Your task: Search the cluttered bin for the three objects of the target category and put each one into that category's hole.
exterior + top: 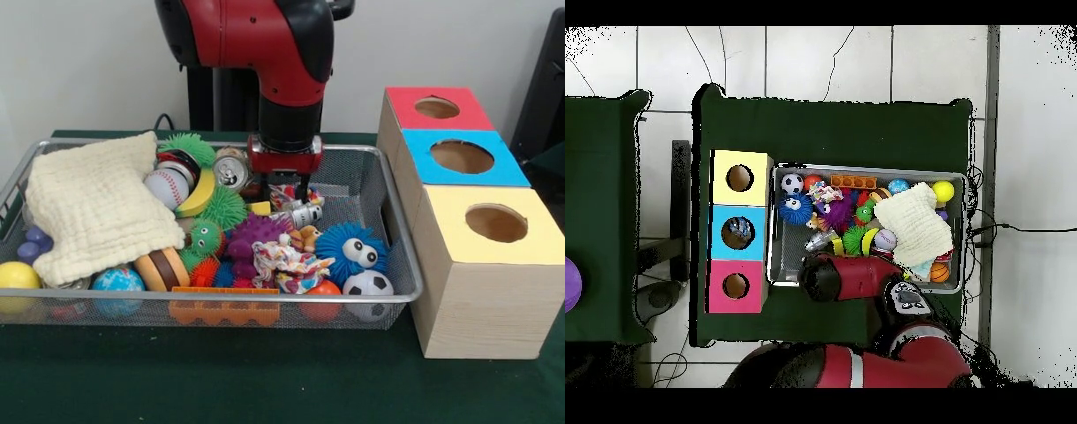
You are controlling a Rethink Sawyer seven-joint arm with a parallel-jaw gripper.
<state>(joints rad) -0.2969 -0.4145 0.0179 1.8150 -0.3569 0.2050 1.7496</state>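
Pincer (295, 188) is down in the wire bin (399, 256), can't tell if it's gripping anything. Small crumpled can (305, 214) sits right at its 6 o'clock; boxes (477, 230) at 3 o'clock.

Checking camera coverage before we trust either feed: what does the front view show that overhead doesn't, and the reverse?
Front only: the claw low among the toys at the bin's far side, the crushed can beside it, and the wooden side walls of the boxes.

Overhead only: something lying inside the blue box's hole, an orange basketball past the cloth, and the tiled floor. The arm hides the claw there.

Both: the wire bin, the cream cloth, the soccer ball, the blue fuzzy toy, and the red, blue and yellow boxes.
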